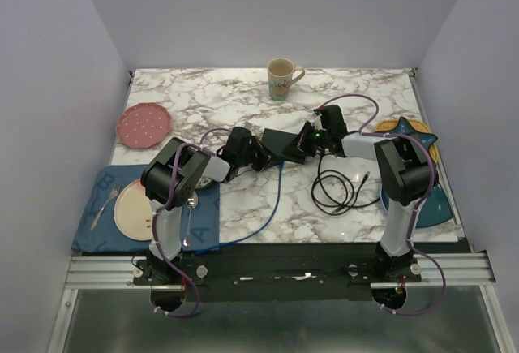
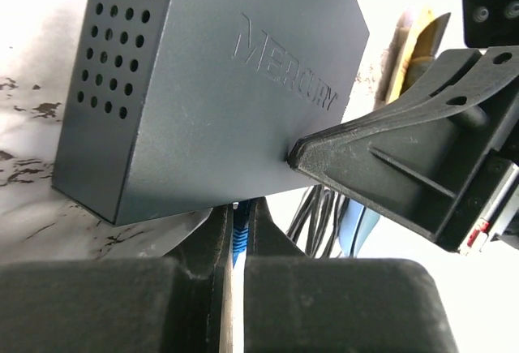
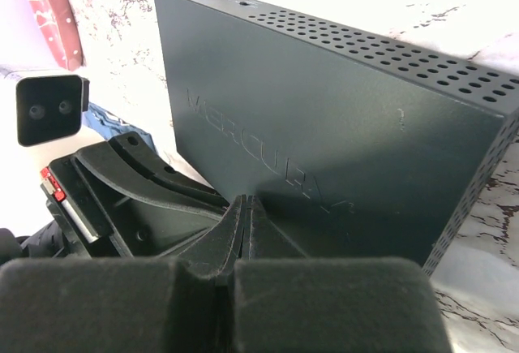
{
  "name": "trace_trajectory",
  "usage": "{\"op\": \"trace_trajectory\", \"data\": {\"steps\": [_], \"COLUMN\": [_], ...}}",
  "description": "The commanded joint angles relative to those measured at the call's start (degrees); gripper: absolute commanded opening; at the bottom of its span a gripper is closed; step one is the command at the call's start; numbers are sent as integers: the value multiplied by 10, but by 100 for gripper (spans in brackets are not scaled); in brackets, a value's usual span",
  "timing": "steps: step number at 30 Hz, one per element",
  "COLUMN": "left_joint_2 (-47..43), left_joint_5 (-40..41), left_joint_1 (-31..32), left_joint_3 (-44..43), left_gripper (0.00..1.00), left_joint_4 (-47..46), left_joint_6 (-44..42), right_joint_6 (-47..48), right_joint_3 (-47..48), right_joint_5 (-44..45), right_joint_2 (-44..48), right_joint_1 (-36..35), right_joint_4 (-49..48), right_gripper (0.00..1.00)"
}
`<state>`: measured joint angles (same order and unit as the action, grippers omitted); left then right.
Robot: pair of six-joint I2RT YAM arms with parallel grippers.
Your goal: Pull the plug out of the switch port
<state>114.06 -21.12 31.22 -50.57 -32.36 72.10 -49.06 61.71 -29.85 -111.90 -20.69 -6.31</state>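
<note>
A thin blue cable (image 1: 274, 199) runs from the near edge of the white marble counter (image 1: 243, 101) up to the near-left side of the switch. The left gripper (image 2: 236, 215) is clamped at that end. Its two black fingers are pressed together with only the blue plug (image 2: 238, 249) showing in the slit between them, right under the switch's edge. The port itself is hidden beneath the box, so I cannot tell whether the plug is fully seated or whether its latch tab is pressed.

The switch, a dark grey perforated metal box with raised lettering (image 2: 211, 93), lies mid-counter with its near-left edge lifted. From the right, the right gripper (image 3: 246, 207) is closed on nothing and its tip pushes against the lettered face as a brace.

To do this step well, the pull probably needs to run straight back along the port's axis, toward the near left and in line with the cable. A pull upward or sideways could jam the plug or drag the box. The brace should press firmly enough that the box does not slide with the pull.

A coiled black cable (image 1: 340, 187) lies near right of the switch, and a cream mug (image 1: 280, 78) stands well beyond at the far edge.
</note>
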Motion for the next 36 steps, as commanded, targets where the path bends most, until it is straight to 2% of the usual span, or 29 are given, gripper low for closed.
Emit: {"op": "trace_trajectory", "data": {"steps": [1, 12, 23, 36], "left_joint_2": [36, 40, 30, 7], "left_joint_5": [-2, -7, -8, -11], "left_joint_1": [2, -1, -1, -1], "left_joint_3": [30, 36, 45, 73], "left_gripper": [0, 0, 0, 0], "left_joint_4": [-2, -22, -18, -13], "left_joint_6": [9, 16, 14, 0], "right_joint_6": [21, 66, 45, 10], "right_joint_3": [-30, -76, -79, -8], "right_joint_5": [49, 100, 142, 175], "right_joint_2": [5, 92, 54, 13], "right_joint_1": [-5, -41, -48, -49], "right_joint_4": [32, 79, 83, 97], "right_gripper": [1, 1, 1, 1]}}
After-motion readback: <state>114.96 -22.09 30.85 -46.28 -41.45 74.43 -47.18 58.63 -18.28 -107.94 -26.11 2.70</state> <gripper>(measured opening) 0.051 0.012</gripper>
